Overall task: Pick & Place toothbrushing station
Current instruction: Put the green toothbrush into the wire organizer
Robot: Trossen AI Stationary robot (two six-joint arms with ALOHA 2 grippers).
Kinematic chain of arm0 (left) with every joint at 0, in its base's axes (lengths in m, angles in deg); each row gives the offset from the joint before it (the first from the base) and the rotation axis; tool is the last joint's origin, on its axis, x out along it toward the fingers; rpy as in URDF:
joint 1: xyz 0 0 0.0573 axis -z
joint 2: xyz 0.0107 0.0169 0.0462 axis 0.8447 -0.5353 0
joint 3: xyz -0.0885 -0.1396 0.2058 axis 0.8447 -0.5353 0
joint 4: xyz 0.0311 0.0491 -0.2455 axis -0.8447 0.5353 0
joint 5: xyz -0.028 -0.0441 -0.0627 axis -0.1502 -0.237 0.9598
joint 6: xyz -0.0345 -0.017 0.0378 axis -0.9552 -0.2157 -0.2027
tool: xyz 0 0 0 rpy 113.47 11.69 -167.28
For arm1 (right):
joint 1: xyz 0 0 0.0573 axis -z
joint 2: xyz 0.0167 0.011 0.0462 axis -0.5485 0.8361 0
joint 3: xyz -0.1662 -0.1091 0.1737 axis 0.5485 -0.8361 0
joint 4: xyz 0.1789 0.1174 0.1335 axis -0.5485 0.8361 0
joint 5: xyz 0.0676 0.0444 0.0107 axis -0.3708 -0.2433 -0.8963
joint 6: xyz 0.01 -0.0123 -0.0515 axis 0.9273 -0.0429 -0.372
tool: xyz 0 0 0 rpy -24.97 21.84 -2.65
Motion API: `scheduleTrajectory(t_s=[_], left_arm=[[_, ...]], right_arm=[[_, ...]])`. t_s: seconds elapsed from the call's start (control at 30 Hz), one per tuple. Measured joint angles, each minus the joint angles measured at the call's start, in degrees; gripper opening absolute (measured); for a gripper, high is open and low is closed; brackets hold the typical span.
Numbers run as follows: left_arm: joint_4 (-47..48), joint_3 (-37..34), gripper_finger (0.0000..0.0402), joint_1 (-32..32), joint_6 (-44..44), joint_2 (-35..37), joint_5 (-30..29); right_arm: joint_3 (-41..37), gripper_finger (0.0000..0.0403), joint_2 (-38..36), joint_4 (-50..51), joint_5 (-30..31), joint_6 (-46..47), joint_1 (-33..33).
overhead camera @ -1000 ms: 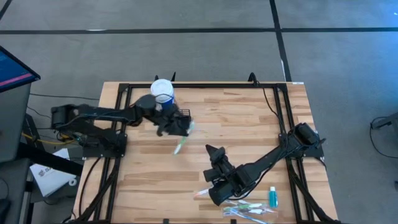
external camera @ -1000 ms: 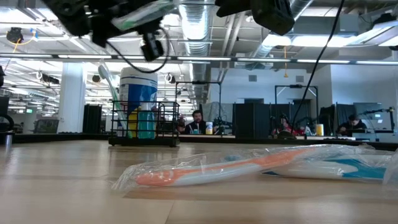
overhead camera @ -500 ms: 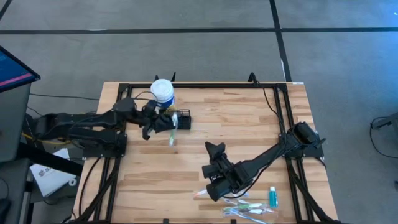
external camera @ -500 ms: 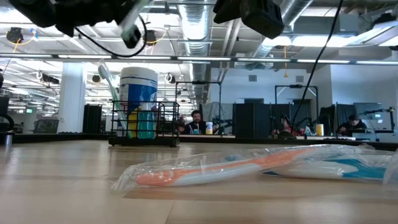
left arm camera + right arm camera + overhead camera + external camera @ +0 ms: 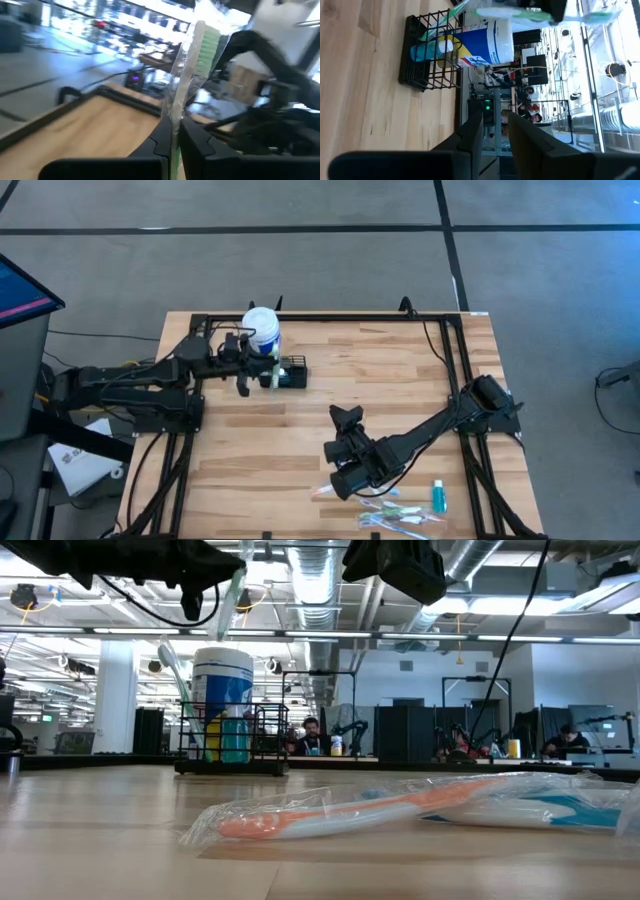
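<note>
High view: I have the left gripper [image 5: 262, 379] stretched level over the toothbrushing station [image 5: 289, 372], which sits at the table's far left beside the white tub [image 5: 262, 327]; I judge the placing step is in hand, and next I must tip the brush upright and lower it into a free slot. Low view: the wrapped toothbrush [image 5: 232, 602] hangs above the caddy while at least 2 more wrapped brushes lie near the camera. Wrist views: the left fingers [image 5: 196, 141] are clamped on the toothbrush, and the right gripper [image 5: 493, 131] waits mid-table, aimed at the caddy, fingers slightly apart and empty.
</note>
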Motion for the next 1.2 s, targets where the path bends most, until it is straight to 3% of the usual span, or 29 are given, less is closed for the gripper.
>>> scheduleTrajectory(t_s=[0.27, 0.73, 1.2], left_arm=[[2.4, 0.0, 0.0008, 1.1, 4.3, 0.0, -12.4], [2.0, 0.0, 0.0008, 9.9, 13.4, 0.0, -36.1], [-16.4, -10.6, 0.0008, 10.5, 18.9, 0.0, -39.8]], right_arm=[[0.0, 0.0082, 0.0, 0.0, 0.0, 0.5, 0.1], [0.0, 0.0082, 0.0, 0.0, 0.0, 2.4, 0.1], [0.0, 0.0082, 0.0, 0.0, 0.0, 3.8, 0.1]])
